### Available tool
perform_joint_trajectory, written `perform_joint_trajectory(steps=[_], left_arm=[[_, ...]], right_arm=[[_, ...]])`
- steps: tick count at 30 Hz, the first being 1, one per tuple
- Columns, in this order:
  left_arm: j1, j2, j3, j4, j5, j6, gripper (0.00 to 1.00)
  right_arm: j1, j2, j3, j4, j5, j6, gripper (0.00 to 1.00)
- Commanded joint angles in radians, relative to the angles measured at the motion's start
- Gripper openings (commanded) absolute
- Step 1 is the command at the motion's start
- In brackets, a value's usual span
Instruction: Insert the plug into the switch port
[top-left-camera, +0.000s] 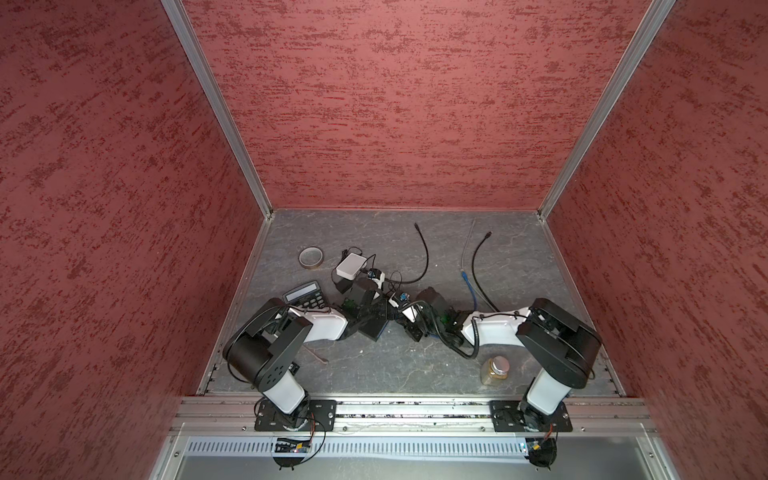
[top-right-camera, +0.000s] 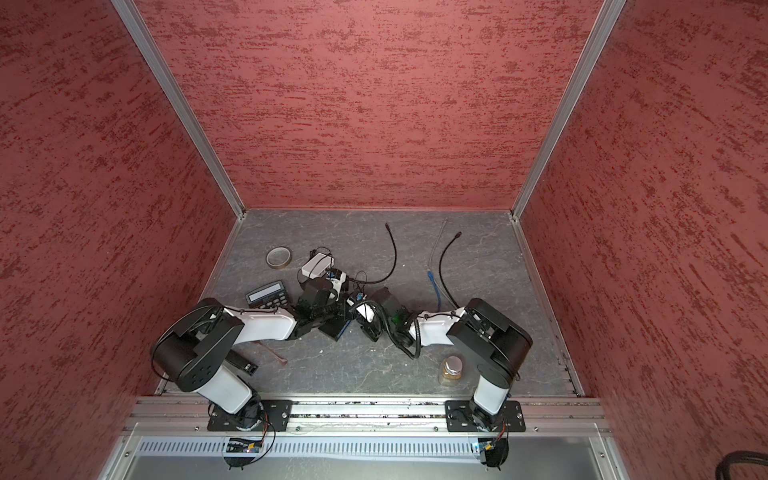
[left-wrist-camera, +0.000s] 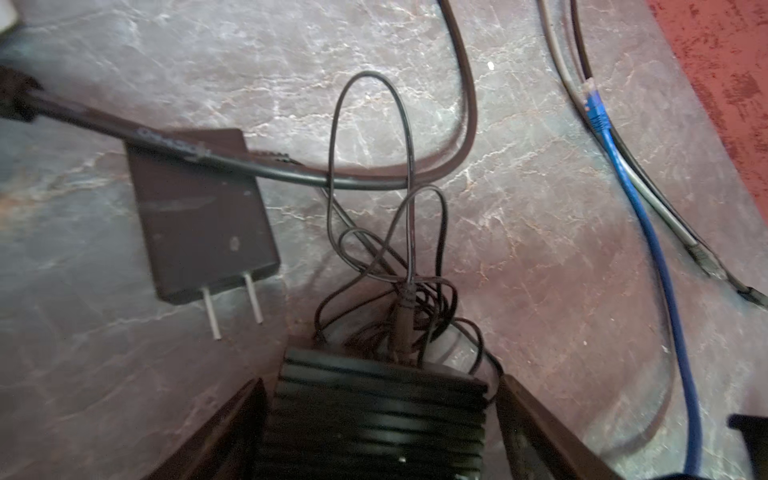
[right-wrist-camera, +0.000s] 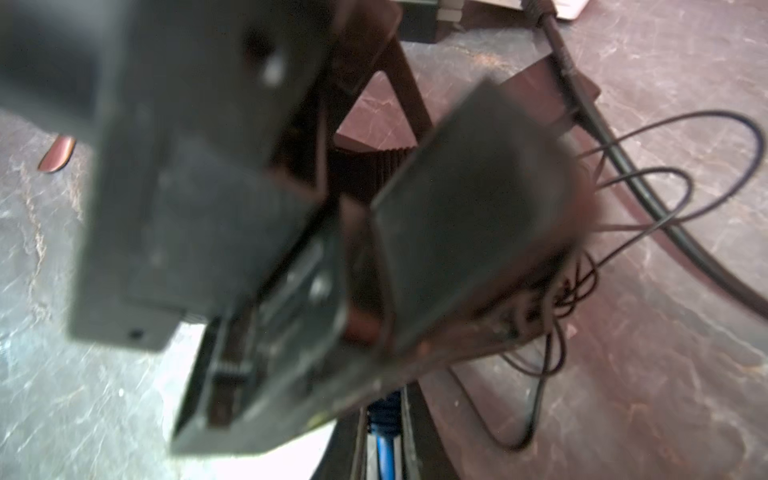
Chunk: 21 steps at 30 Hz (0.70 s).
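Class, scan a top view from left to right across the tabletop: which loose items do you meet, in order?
tape roll → white box → curved black cable → jar

A tape roll lies beyond a calculator; a lidded jar stands well apart.

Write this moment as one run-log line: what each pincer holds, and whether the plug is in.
left pincer: shut on switch | right pincer: shut on blue cable | insertion: cannot tell
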Motion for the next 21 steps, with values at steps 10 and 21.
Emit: perform_joint_trajectory(steps=[10, 21], left_arm=[[-0.045, 0.046, 0.023, 0.008, 0.076, -0.005, 0.87], [-0.044, 0.002, -0.003, 0.053, 0.124, -0.044, 0.87]], right_arm=[[0.014, -0.022, 0.018, 0.206, -0.021, 0.057, 0.03], [0.029, 0.062, 0.027, 0.206, -0.027, 0.063, 0.02]])
